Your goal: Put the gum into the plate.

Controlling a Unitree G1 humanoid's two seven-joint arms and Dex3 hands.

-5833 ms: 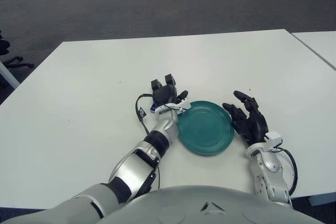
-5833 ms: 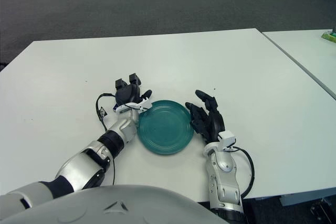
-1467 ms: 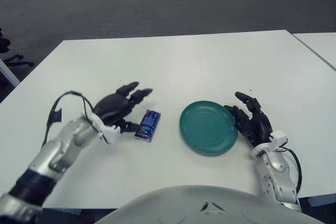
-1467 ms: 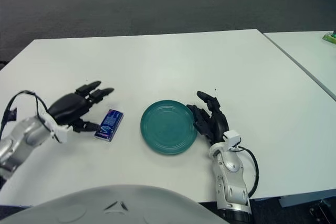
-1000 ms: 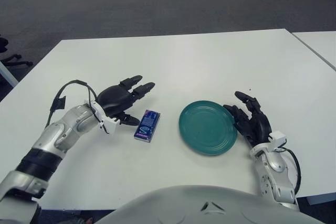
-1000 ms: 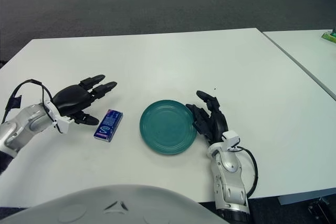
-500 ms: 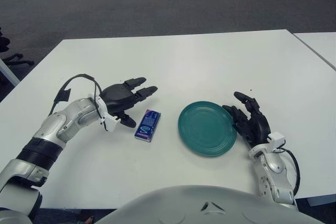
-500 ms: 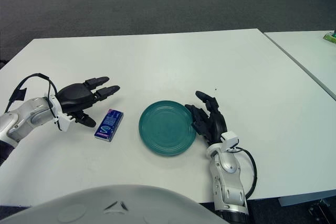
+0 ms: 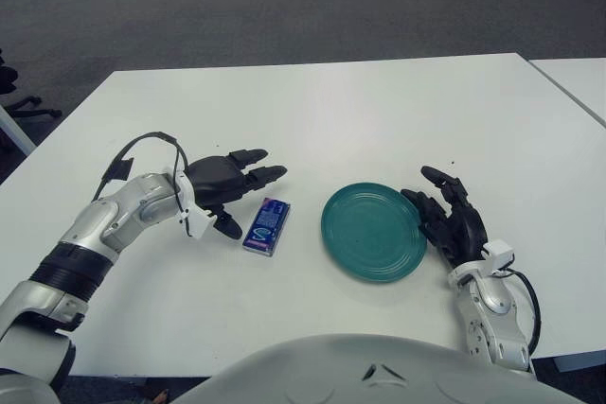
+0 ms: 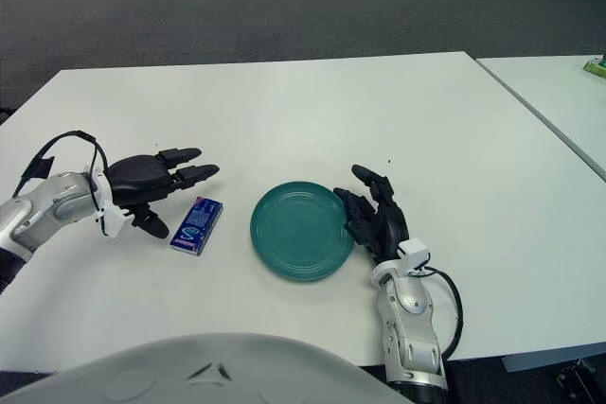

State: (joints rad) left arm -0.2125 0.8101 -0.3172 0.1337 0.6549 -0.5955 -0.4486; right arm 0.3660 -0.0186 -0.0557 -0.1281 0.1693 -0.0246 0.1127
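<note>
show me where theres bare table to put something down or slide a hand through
The far half of the table, beyond both hands, is bare, as is the near strip in front of the gum and plate. It is crowded in the middle row: left hand, gum, plate and right hand sit side by side, with only a narrow gap between gum and plate.

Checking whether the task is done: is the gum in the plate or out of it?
Out. The gum lies flat on the table left of the empty plate, beside the open left hand.
</note>
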